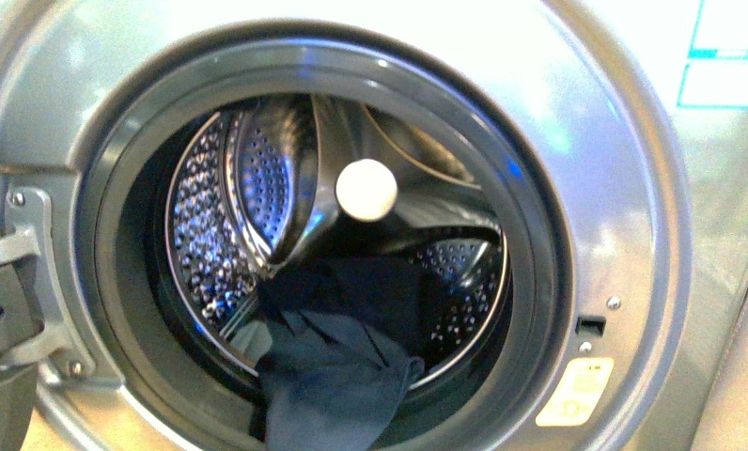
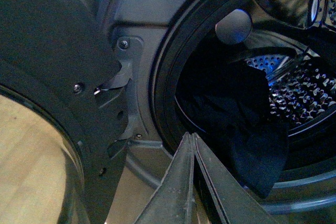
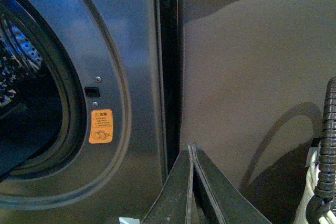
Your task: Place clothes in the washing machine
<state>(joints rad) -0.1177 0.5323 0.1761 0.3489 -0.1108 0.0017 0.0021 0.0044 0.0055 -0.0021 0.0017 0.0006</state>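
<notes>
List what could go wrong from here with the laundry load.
1. The dark charcoal fabric garment drapes out of the perforated steel drum over the dark rubber gasket; closing the door now would likely pinch it.
2. Both the left gripper and right gripper are shut and empty, off the cloth, so the hanging end may slide further out.

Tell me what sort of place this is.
Probably a laundry area: a front-loading washing machine stands with its door swung open, and dark clothes lie in its perforated drum, hanging over the gasket.
</notes>
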